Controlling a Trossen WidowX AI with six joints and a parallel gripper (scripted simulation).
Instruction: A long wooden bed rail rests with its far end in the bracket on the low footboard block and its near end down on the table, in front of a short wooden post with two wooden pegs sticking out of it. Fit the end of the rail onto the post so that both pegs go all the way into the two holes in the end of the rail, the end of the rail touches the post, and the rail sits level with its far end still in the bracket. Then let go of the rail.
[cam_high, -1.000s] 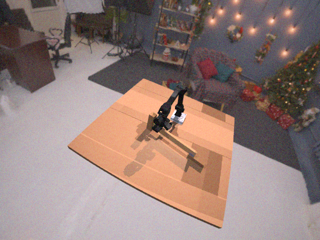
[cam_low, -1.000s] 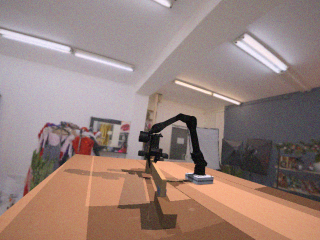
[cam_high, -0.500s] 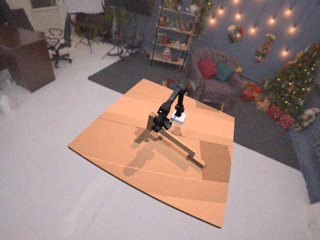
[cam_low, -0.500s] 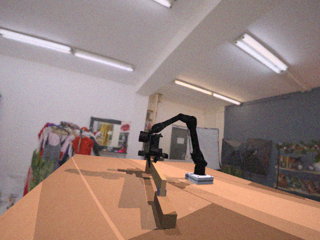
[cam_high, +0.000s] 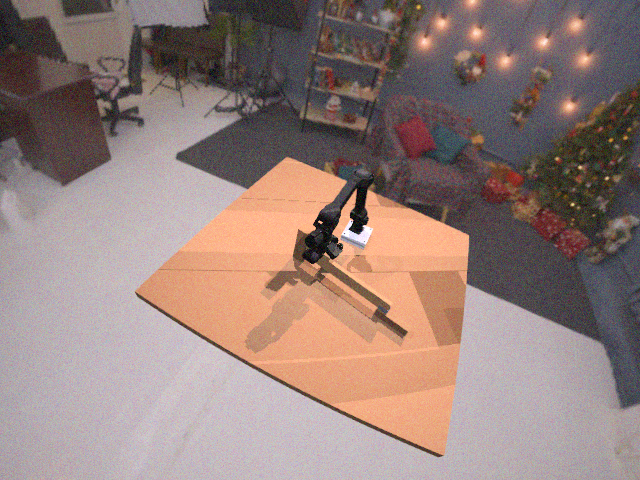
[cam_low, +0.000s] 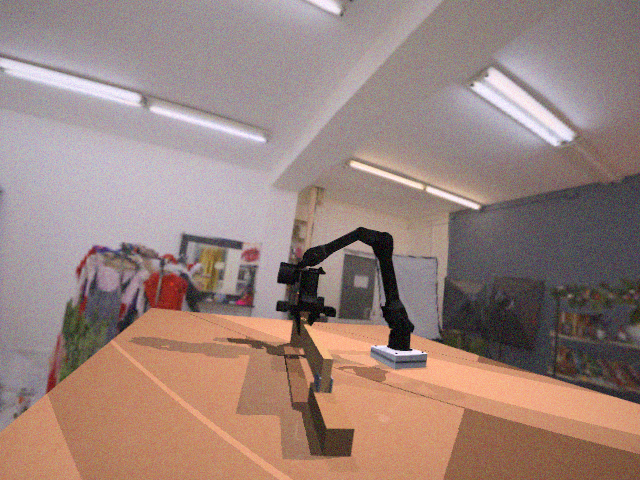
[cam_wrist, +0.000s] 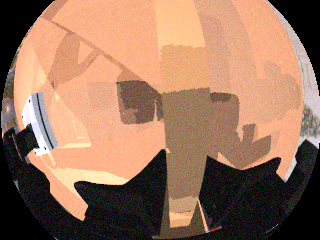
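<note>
The long wooden rail (cam_high: 357, 284) (cam_low: 318, 353) (cam_wrist: 185, 122) is held up off the table near its post end. Its far end is at the blue bracket (cam_high: 382, 310) (cam_low: 324, 383) on the low footboard block (cam_high: 393, 326) (cam_low: 338, 441). My gripper (cam_high: 323, 255) (cam_low: 304, 321) (cam_wrist: 176, 152) is shut on the rail, one black finger on each side in the wrist view. The short post (cam_high: 299, 249) (cam_low: 295, 333) stands upright just beyond the gripper, roughly in line with the rail. The pegs, the holes and any gap between rail end and post are hidden or too small to tell.
The arm's white base plate (cam_high: 357, 234) (cam_low: 398, 357) (cam_wrist: 41, 124) stands on the table (cam_high: 392, 377) (cam_low: 180, 444) to one side of the rail. Dark shadows of the arm and rail fall across the table on the other side.
</note>
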